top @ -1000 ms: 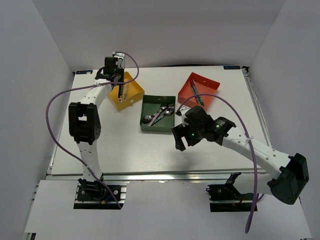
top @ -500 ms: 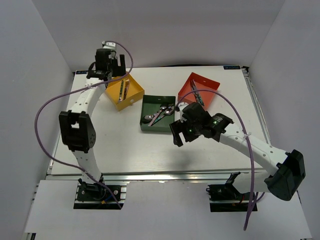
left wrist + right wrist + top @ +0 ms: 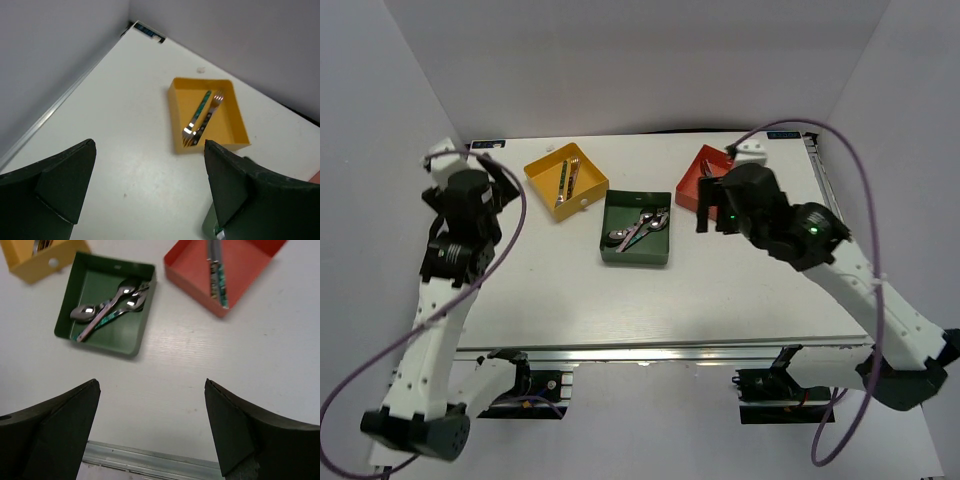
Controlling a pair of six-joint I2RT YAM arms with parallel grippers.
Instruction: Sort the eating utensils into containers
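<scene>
Three shallow square trays stood in a row across the far half of the white table (image 3: 720, 290). The yellow tray (image 3: 175, 107) was furthest left, the dark green tray (image 3: 87, 287) sat in the middle and a little nearer, and the red-orange tray (image 3: 187, 267) was on the right.

In the yellow tray lay shiny metal forks (image 3: 200, 117) close together, side by side, one with a teal-green patterned handle; two could be made out, pointing opposite ways. The green tray held three metal spoons (image 3: 115, 302), overlapping in a loose bundle aslant across its floor, with pink and teal patterned handles. In the red-orange tray lay slim knives (image 3: 217, 280) with teal patterned handles, pressed together so that their number could not be told. No utensil lay loose on the table.

The left gripper (image 3: 149, 145) hung above the far left part of the table, well apart from the yellow tray, its two dark fingers spread wide with nothing between them. The right gripper (image 3: 151, 385) hung above bare table just near of the green and red-orange trays, likewise spread wide and carrying nothing. From above it hid part of the red-orange tray.
</scene>
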